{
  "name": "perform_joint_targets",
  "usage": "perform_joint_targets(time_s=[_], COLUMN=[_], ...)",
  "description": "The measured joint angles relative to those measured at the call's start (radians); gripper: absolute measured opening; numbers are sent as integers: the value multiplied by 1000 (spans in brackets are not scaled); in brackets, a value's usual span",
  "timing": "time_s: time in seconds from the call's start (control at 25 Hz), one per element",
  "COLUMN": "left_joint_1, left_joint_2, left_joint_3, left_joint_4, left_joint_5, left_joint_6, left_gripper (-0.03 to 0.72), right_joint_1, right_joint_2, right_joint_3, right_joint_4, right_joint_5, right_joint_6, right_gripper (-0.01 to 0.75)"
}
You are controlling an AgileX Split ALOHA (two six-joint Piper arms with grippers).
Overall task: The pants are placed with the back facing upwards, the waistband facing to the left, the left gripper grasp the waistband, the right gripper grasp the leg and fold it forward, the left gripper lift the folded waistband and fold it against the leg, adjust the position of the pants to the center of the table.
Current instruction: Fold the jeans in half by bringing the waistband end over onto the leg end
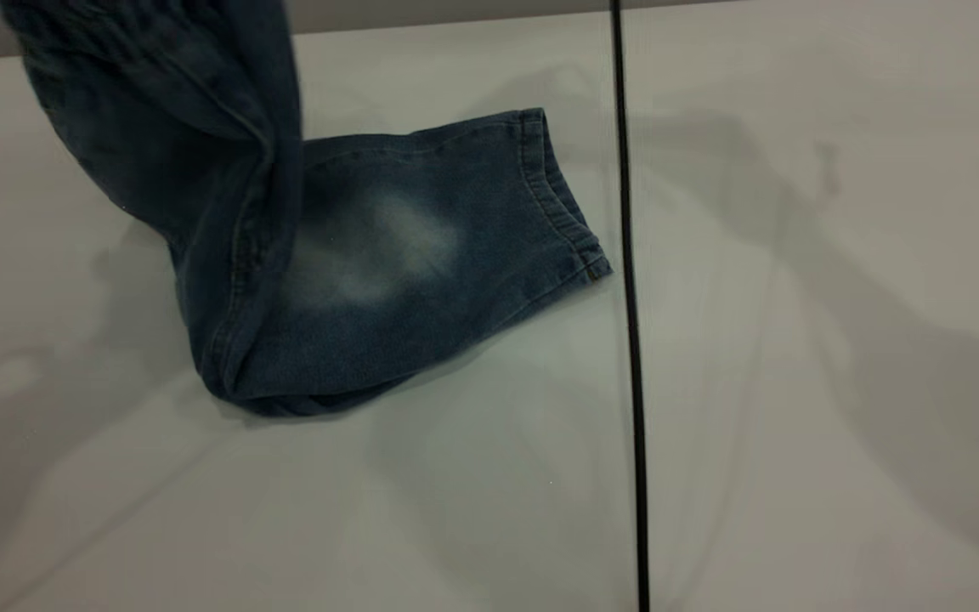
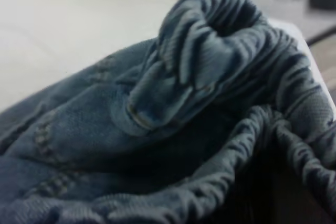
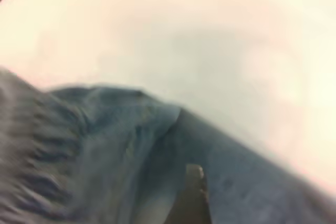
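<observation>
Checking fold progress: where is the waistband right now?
The waistband is lifted off the table, bunched at the exterior view's upper left above the leg.

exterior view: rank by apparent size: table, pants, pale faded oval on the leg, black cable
1. table
2. pants, though the lifted part is nearer the camera
3. pale faded oval
4. black cable: long but thin, so close to the oval

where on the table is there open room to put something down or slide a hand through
The table is bare right of the black cable and along the near edge below the pants. The left side is crowded: the waistband end hangs lifted there, at the left end of the leg, which lies flat up to the cable.
</observation>
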State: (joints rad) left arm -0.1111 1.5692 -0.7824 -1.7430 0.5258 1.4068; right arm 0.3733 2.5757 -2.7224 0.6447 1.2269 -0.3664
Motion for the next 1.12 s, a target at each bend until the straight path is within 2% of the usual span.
perform_joint_targets(time_s=[0.32,0.48,0.68,0.88,1.12], left_joint_1=[-119,-123,-145,-192,-192], left_joint_2=[216,311,403,463,469], left_joint_3=[-136,-224,-298,-299,-298], left_joint_4=[-1,-1,-3,-2,-3], left_joint_5=[-17,-22,36,34,-2], left_joint_6=[71,70,69,76,76], left_gripper=[118,118,118,118,118], right_joint_1=[-37,-50,-67,-77,-84], right_joint_2=[-19,-19,-19,-19,-19], right_joint_3=[-30,-30,-30,-30,-30], right_joint_4=[-25,-26,-27,-28,-25], right_joint_5=[-2,-5,-5,-5,-6], right_joint_6=[0,0,0,-2,-2], right_gripper=[569,569,569,569,569])
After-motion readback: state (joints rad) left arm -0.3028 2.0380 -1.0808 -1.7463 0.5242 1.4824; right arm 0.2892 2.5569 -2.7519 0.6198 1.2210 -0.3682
